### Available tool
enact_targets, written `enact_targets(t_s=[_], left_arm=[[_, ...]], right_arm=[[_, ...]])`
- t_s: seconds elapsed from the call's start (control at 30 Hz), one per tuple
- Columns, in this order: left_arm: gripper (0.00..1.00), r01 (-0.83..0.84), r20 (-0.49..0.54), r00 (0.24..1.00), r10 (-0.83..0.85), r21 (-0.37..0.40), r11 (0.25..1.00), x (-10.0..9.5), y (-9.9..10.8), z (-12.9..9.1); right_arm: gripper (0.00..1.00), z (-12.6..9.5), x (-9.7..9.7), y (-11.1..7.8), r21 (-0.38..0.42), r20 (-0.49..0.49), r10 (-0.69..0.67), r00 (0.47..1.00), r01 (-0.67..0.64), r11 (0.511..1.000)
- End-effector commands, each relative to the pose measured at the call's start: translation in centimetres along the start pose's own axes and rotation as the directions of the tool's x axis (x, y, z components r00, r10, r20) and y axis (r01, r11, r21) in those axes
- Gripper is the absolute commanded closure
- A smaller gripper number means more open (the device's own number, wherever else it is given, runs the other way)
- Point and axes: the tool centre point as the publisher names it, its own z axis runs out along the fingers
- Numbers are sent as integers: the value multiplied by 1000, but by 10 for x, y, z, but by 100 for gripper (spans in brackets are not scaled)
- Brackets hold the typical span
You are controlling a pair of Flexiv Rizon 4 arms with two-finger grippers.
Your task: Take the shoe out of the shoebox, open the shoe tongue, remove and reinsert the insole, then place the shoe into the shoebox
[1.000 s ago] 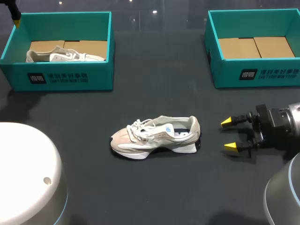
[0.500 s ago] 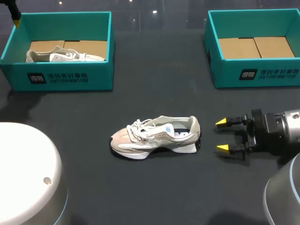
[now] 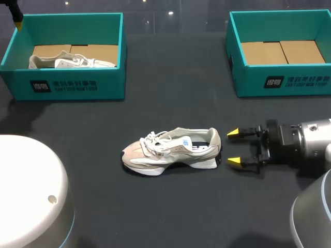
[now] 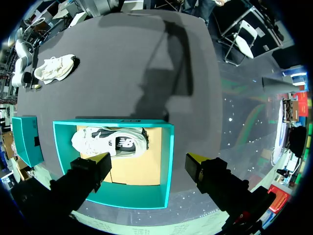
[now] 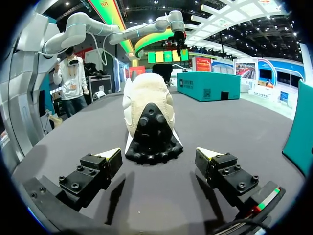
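Note:
A beige and white shoe [image 3: 173,151] lies on its sole in the middle of the dark table, toe to the left, heel to the right. My right gripper [image 3: 232,147] is open just right of the heel, level with it and apart from it. In the right wrist view the shoe's heel [image 5: 149,120] stands straight ahead of the right gripper [image 5: 160,154]. My left gripper [image 4: 148,160] hangs open high above the left teal shoebox [image 4: 166,161], which holds a second white shoe [image 4: 110,142]. In the head view that left teal shoebox [image 3: 77,88] and second white shoe [image 3: 70,61] sit at the back left.
A second teal shoebox [image 3: 282,82] stands at the back right with only its cardboard floor showing. A yellow fingertip [image 3: 18,22] of my left gripper shows at the far left corner. White arm housings [image 3: 31,191] fill the near corners.
My right gripper has slid left along the table toward the shoe's heel, its jaws staying wide. The shoe and the left arm have not moved.

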Motion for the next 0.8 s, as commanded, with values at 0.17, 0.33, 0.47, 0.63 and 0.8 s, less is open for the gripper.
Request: enact_targets(t_s=[0.17,0.33,0.47,0.63,0.8], left_arm=[[0,0,-2,1000,0,-1,1000,0,-1,0],[0,0,-2,1000,0,-1,1000,0,-1,0],[0,0,-2,1000,0,-1,1000,0,-1,0],[0,0,-2,1000,0,-1,1000,0,-1,0],[0,0,-2,1000,0,-1,1000,0,-1,0]], right_arm=[[0,20,-6,2,-6,-37,-4,999,4,1000],[0,25,-5,4,-8,-43,-7,999,6,1000],[0,29,-4,5,-9,-49,-7,999,7,1000],[0,32,-2,11,-7,-54,-8,999,7,1000],[0,35,-1,16,4,-60,-12,998,12,1000]])
